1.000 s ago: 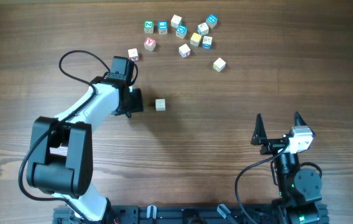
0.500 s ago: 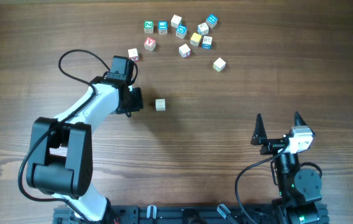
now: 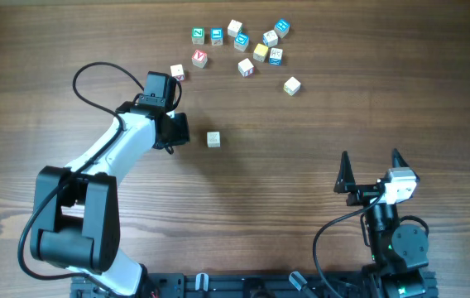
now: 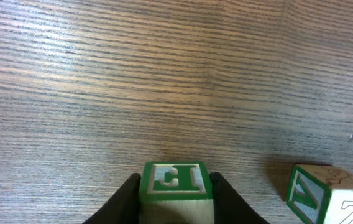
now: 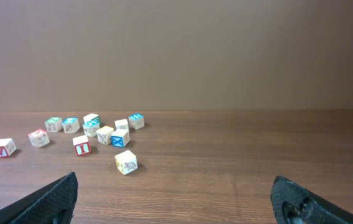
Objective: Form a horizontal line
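My left gripper (image 3: 176,131) is shut on a cream wooden cube with a green letter face (image 4: 174,177); the black fingers (image 4: 128,198) press both its sides. From overhead the gripper hides that cube. To its right a single cream cube (image 3: 213,139) stands alone on the table; in the left wrist view it is the cube with a green face (image 4: 324,194) at the lower right. A horizontal line shows in the right wrist view, where the table meets the wall. My right gripper (image 3: 371,159) stands open near the front right, nothing between its fingers (image 5: 51,200).
Several loose letter cubes (image 3: 242,43) lie scattered at the far middle of the wooden table (image 3: 342,108). One with red (image 3: 177,73) sits just beyond the left gripper. Another cream cube (image 3: 291,85) lies apart at the right, with a turtle picture (image 5: 126,163).
The left arm has shifted slightly toward the far side, the gripper still around its cube. The right arm has not moved.
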